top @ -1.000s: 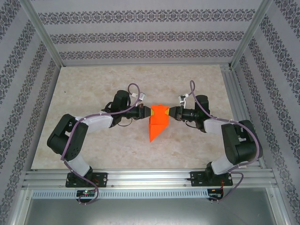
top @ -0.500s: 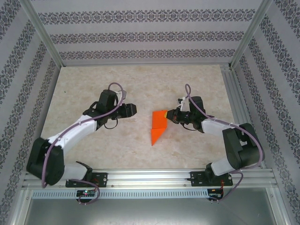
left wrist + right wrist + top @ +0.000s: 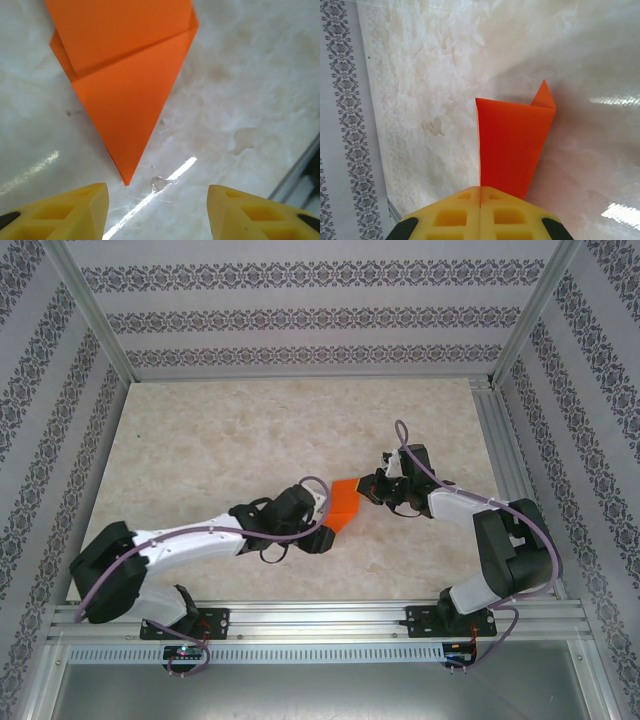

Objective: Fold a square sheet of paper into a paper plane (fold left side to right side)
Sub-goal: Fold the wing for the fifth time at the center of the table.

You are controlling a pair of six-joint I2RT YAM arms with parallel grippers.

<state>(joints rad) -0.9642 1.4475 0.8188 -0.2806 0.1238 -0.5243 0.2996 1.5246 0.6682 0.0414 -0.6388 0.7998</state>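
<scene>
Well, the orange paper (image 3: 343, 502) lies near the middle of the table (image 3: 200, 420), between the two arms. It is folded into a shape with a sharp tip that points toward the near edge. The right gripper (image 3: 480, 192) has its yellow fingers pressed tight together on the far end of the paper, and that end stands up a little off the table. I cannot tell if it pinches all the layers or just the top one. The left gripper (image 3: 157, 200) sits just in front of the sharp tip with its fingers apart, and it holds nothing. A few things could go wrong from here. The paper is thin and the table looks smooth and shiny, so a small pull from the right gripper could slide the whole paper away. If the left gripper comes down too hard, it could squash or bend the tip. If both pull at once, the paper could rip or the folds could pop open. And if the sides do not line up, the new fold will be crooked.
</scene>
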